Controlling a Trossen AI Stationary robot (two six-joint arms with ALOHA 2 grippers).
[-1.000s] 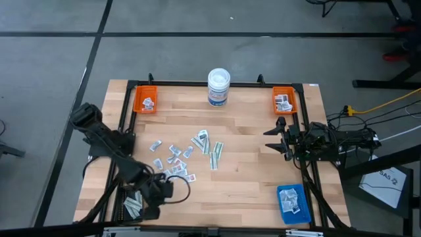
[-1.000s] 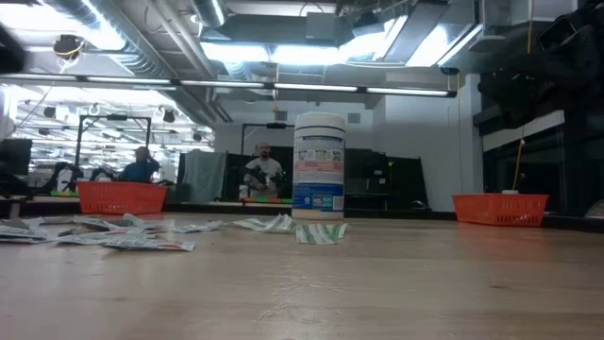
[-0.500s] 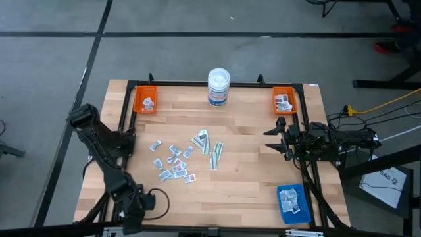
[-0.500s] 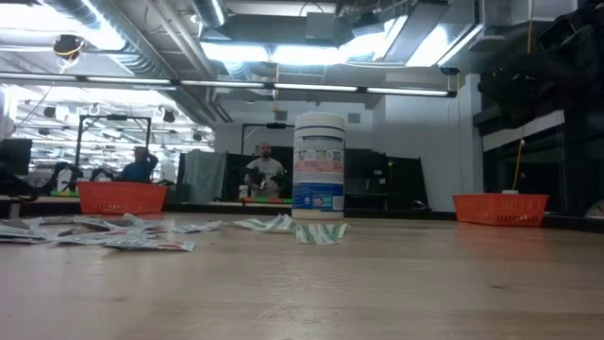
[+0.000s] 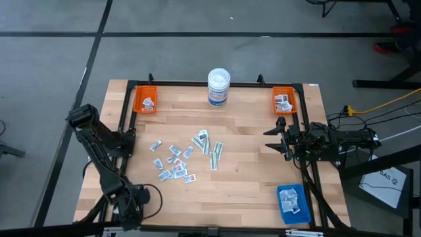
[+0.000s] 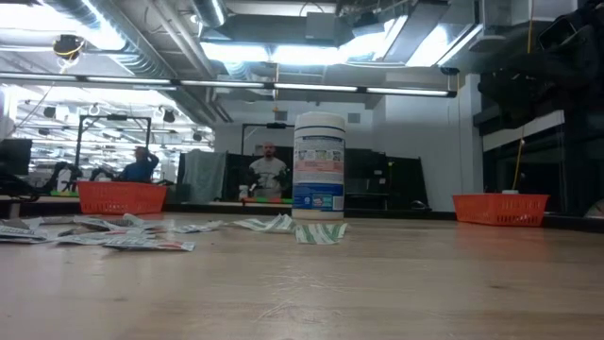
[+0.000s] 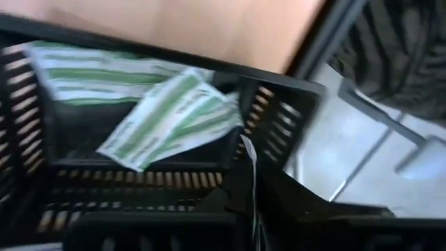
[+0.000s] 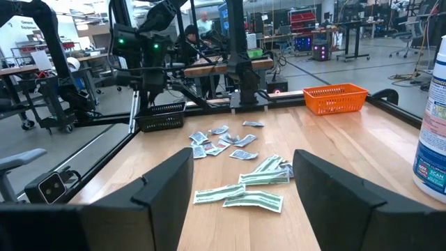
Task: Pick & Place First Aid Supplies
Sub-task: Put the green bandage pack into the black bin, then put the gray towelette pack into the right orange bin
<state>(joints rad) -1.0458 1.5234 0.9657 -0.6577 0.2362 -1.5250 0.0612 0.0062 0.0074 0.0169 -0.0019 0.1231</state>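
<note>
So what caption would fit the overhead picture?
Loose first aid packets scattered mid-table, trays at corners, right gripper open at the edge.

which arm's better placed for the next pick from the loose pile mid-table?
Left, probably. Its tool sits at the near-left corner over the black basket; the packets lie left of centre. The right tool waits open at the right edge.

A grey concrete floor [image 5: 197,52] crossed by dark lines surrounds the light wooden table [image 5: 243,178]. Beyond it, long ceiling strip lights [image 6: 311,90] brighten a workshop with desks [image 8: 334,28] and two distant people [image 6: 269,170].
</note>
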